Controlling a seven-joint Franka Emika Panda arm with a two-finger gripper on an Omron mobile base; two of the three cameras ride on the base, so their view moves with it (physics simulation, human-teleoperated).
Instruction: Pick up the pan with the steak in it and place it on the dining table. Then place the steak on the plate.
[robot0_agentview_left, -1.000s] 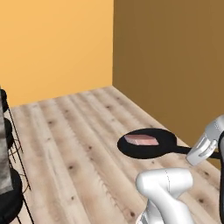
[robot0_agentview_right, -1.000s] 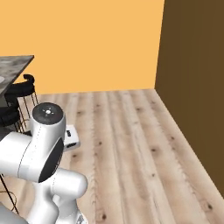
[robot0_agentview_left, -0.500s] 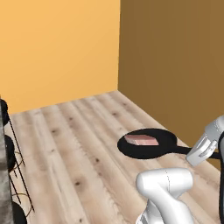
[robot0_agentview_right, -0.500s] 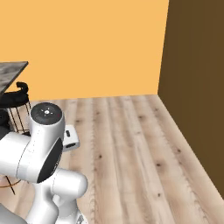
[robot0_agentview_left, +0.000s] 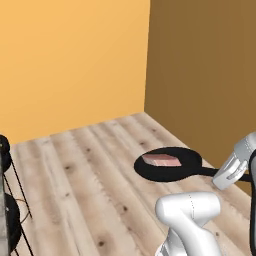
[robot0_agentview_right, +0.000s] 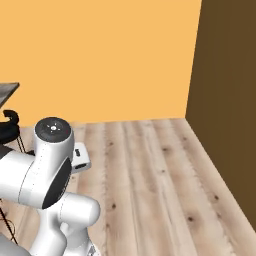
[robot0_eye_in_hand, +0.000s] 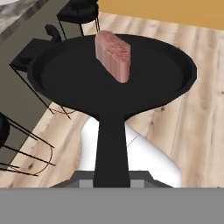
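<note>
Pan (robot0_agentview_left: 170, 165) with steak (robot0_agentview_left: 161, 160), apparently pincer-held (robot0_agentview_left: 227, 175), above open floor (robot0_agentview_left: 90, 170).

Steak (robot0_agentview_left: 161, 160) in pan (robot0_agentview_left: 170, 164), toward its far side; pan aloft over floor (robot0_agentview_left: 90, 170), handle in end effector (robot0_agentview_left: 226, 175); stools (robot0_eye_in_hand: 74, 13) beyond, beside worktop (robot0_eye_in_hand: 22, 13).

Open wooden floor (robot0_agentview_left: 90, 170) ahead; black bar stools (robot0_eye_in_hand: 76, 13) and dining table (robot0_eye_in_hand: 19, 13) edge alongside, walls (robot0_agentview_left: 200, 75) beyond.
</note>
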